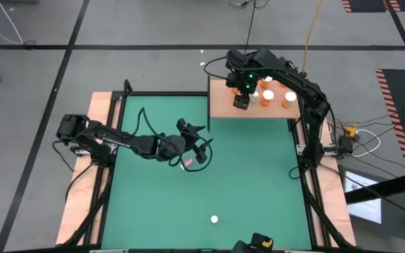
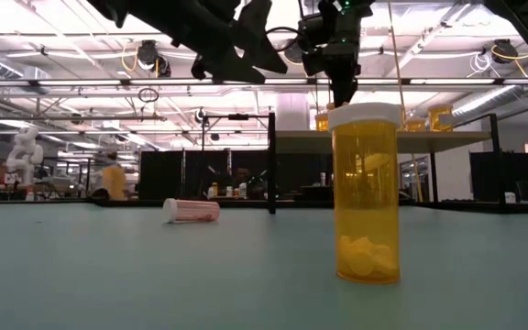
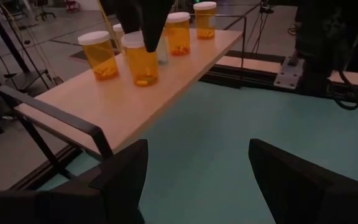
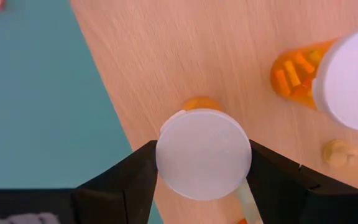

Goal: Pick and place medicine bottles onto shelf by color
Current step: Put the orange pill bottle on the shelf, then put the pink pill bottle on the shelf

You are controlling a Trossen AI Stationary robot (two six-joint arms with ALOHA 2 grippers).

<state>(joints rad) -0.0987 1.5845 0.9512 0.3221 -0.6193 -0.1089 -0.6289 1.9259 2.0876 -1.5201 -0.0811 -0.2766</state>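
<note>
A green mat [image 1: 209,183] covers the table, with the shelf [image 1: 223,105] at its far edge, toward the right corner. The right gripper [image 4: 202,163] stands over the shelf's near-left part, jaws pinching the white cap of an orange bottle [image 4: 204,152] that seems to rest on the board, so the step in hand looks like setting it down. Next the jaws should spread and lift straight up, clear of the other bottles [image 1: 289,98] standing close by along the shelf.

The left gripper [image 3: 197,180] hangs over the mat's middle, spread and empty, near a pink bottle [image 2: 192,210] lying on its side. One more bottle [image 2: 366,192] stands by the mat's near edge.
</note>
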